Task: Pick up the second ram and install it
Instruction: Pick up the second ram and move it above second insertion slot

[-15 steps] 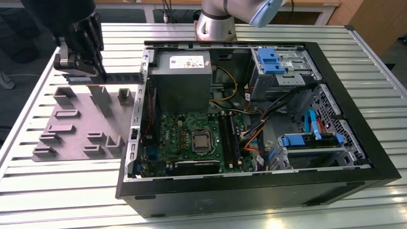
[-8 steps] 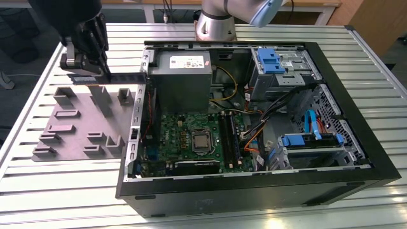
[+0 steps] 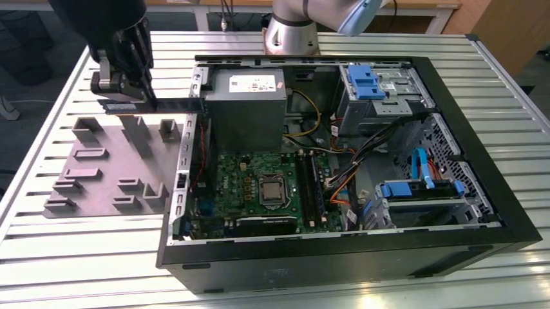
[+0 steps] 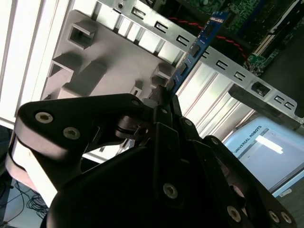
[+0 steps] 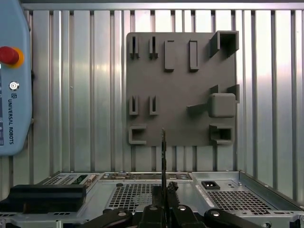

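Dark ram (image 3: 178,104) pinched near its middle in the gripper's (image 3: 138,100) closed jaws, just outside the case (image 3: 344,267), long axis level, pointing at its wall.

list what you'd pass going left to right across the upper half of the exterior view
gripper shut on the second ram → grey power supply → blue drive bracket
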You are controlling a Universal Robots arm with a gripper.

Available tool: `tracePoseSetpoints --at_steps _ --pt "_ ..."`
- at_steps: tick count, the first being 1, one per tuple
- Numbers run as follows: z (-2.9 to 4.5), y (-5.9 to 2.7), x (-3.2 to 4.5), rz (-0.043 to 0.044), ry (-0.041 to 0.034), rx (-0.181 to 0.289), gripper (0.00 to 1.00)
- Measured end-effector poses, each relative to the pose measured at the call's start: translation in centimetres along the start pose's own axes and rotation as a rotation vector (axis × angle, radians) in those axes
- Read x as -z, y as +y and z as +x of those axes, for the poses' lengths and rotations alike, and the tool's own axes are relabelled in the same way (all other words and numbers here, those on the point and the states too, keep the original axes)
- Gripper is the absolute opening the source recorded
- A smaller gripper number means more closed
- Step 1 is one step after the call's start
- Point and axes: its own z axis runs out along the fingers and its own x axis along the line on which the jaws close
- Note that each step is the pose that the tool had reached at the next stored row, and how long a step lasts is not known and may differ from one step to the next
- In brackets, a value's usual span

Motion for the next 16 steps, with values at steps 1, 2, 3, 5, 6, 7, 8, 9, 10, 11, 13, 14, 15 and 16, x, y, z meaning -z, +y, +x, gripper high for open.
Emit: tracePoseSetpoints --at_steps 1,2,3,5,6,7,8,9,10,11,13,14,15,16 --pt "0.00 -0.10 0.00 0.0000 0.0000 0.000 0.14" --pt "0.00 -0.18 0.00 0.0000 0.0000 0.000 0.14" --pt "-0.01 -0.26 0.00 0.0001 0.0000 0.000 0.14" --pt "-0.01 -0.39 -0.01 0.0001 -0.0001 0.000 0.14" --pt "-0.01 -0.47 0.00 0.0000 0.0000 0.000 0.14" --pt "-0.01 -0.54 0.00 0.0000 0.0000 0.000 0.14" --pt "-0.01 -0.60 0.00 0.0000 0.0000 0.000 0.14" --pt "-0.02 -0.67 0.00 0.0000 0.0000 0.000 0.14" --pt "-0.02 -0.74 0.00 0.0000 0.0000 0.000 0.14" --pt "-0.02 -0.80 0.00 0.0000 0.0000 0.000 0.14" --pt "-0.02 -0.94 -0.01 0.0001 -0.0001 0.000 0.14" --pt "-0.02 -1.01 0.00 0.0000 0.0000 0.000 0.14" --pt "-0.03 -1.07 0.00 0.0000 0.0000 0.000 0.14" --pt "-0.03 -1.14 -0.01 0.0001 0.0000 0.000 0.14"
